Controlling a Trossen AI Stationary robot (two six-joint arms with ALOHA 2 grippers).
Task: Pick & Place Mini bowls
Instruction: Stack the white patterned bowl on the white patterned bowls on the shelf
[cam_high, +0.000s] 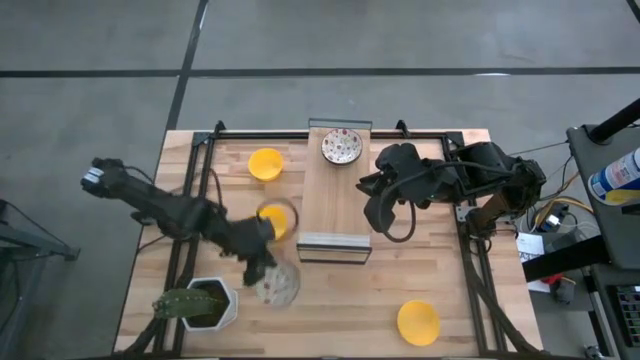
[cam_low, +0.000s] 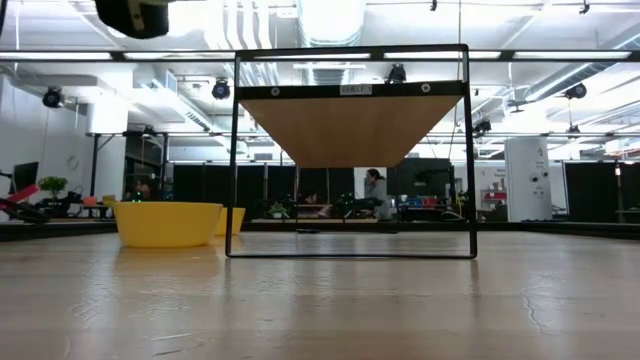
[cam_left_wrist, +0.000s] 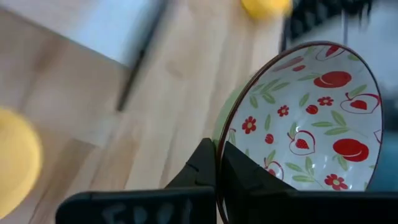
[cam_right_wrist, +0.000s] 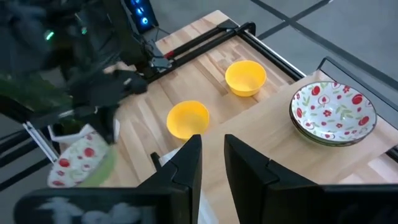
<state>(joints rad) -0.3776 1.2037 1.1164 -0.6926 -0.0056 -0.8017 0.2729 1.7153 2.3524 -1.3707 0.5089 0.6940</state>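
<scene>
**Left arm carrying a patterned bowl toward the shelf**

The left gripper (cam_high: 265, 268) is clamping the rim of a patterned bowl (cam_high: 277, 284) and holding it tilted above the table's near left part, just beside the plant pot (cam_high: 205, 305). The step in hand looks like the carry phase: the bowl is lifted but not yet placed. The next move probably calls for swinging it across to the shelf (cam_high: 338, 200), where more patterned bowls (cam_high: 342, 147) are sitting stacked, and levelling it before letting go.

The right gripper (cam_right_wrist: 211, 158) is hovering over the shelf, fingers slightly parted and holding nothing.

The left wrist view is showing what the high view blurs: the fingers (cam_left_wrist: 205, 165) pinching the bowl's edge, one inside, one outside. The high view alone is showing all three yellow bowls (cam_high: 265, 164), (cam_high: 276, 219), (cam_high: 418, 321) spread across the table. The right wrist view is making the shelf stack plain.
</scene>
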